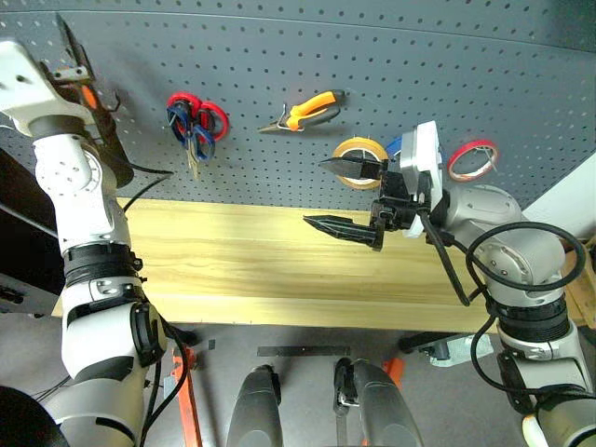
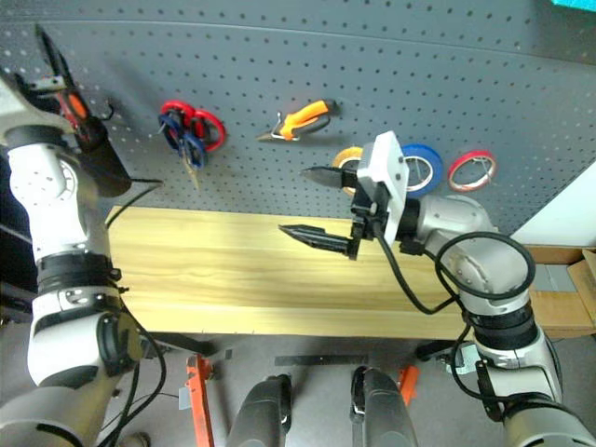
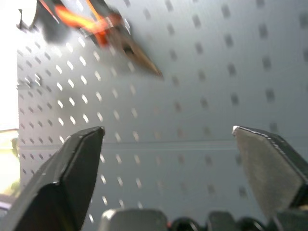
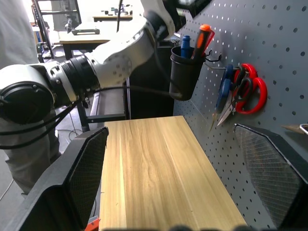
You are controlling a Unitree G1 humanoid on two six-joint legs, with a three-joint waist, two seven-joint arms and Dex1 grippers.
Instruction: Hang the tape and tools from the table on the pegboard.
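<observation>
Pale yellow planks of the table (image 1: 261, 265) lie bare from end to end, its far edge running tight along the foot of the dark grey pegboard (image 1: 372, 65) — open room across the whole top.

On the board, counted: one black cup (image 4: 185, 72) at about ten o'clock of the head views, holding two screwdrivers in the right wrist view, a blue-handled one (image 4: 185, 44) and an orange-and-black one (image 4: 203, 39). Two pairs of scissors hang together just right of it, the dark-blue-handled scissors (image 1: 197, 138) overlapping the red-handled scissors (image 1: 191, 104). One pair of orange-handled pliers (image 1: 307, 112) hangs near twelve o'clock. Three tape rings sit at about two o'clock: the yellow-tan tape (image 1: 361, 149), a blue ring (image 2: 424, 169) partly behind the right wrist, and a thin red ring (image 1: 472, 159).

Left gripper (image 3: 168, 144) stands up beside the cup at the board's left edge, its fingers spread wide with nothing between them. Right gripper (image 1: 352, 197) hovers over the table in front of the yellow-tan tape, pointing toward nine o'clock, fingers wide apart and holding nothing.
</observation>
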